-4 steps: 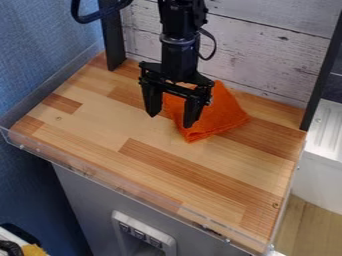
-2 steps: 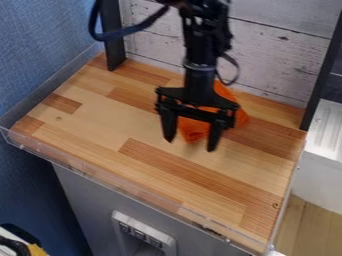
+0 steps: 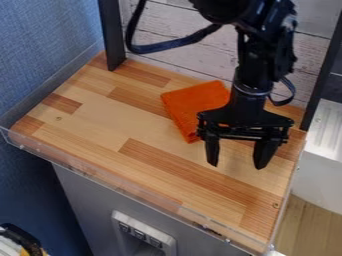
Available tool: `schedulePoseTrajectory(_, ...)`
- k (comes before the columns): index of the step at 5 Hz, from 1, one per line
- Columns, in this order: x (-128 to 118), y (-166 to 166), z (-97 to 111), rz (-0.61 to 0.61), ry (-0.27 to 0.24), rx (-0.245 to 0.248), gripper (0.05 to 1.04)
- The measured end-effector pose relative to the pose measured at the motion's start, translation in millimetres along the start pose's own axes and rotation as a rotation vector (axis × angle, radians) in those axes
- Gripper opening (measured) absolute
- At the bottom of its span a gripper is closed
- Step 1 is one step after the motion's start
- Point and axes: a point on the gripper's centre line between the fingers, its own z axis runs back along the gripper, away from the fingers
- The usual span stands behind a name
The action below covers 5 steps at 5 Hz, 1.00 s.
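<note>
Wooden worktop (image 3: 113,122) held orange cloth (image 3: 192,102) beside a spread gripper (image 3: 236,165)

White planks (image 3: 180,32) stood behind the worktop, between two dark posts (image 3: 111,35) (image 3: 326,67). A blue wall (image 3: 40,55) rose along the view's left side, and a clear rim (image 3: 100,178) ran along the front edge.

The cloth lay flat toward the back, its far corner near the planks and its nearest corner pointing at the front. Wood stretched from it to the left side and to the front rim.

The gripper hung over the right part of the worktop, its fingers wide apart and pointing down, holding nothing. Its body overlapped the cloth's right side in the view; whether they touched could not be told. Wood showed between the fingertips and the front rim, with more room leftward than toward the right edge.
</note>
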Motion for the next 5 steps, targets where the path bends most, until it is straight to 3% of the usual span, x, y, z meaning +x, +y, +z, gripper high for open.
schedulePoseTrajectory(2, -10.5, -11.3, 5.7, 0.205, -0.042, -0.017, 0.997)
schedulePoseTrajectory(5, -20.5, -8.4, 3.2, 0.365, -0.019, 0.018, 0.999)
